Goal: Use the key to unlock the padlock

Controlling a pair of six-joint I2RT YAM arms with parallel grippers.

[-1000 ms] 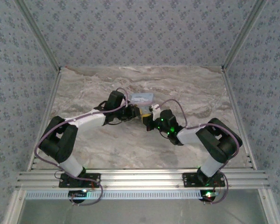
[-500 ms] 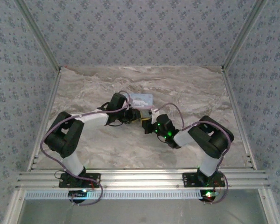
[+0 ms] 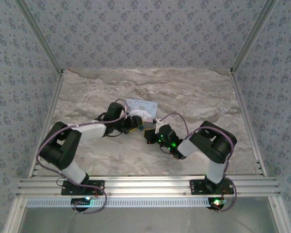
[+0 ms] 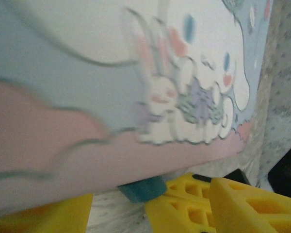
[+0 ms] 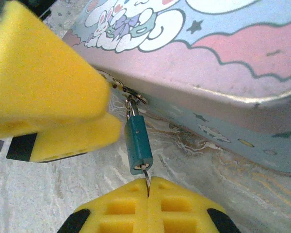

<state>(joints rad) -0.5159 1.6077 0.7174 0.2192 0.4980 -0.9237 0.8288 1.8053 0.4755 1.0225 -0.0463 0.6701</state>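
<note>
The tiny teal padlock hangs by its thin shackle from the hasp of the pastel tin. A thin silvery key sticks out of its bottom end. My right gripper is shut on that key, right below the padlock. The yellow fingers of my left gripper sit just left of the padlock, apart from it. In the left wrist view the padlock peeks out under the tin's edge, and my left gripper is open with nothing gripped. From above, both grippers meet at the tin's near edge.
The tin lies on a marble-patterned tabletop with patterned walls on three sides. A metal rail runs along the near edge by the arm bases.
The tin has slid a little left and toward the near edge. Both grippers moved with it, and the right arm's elbow folded in further.
</note>
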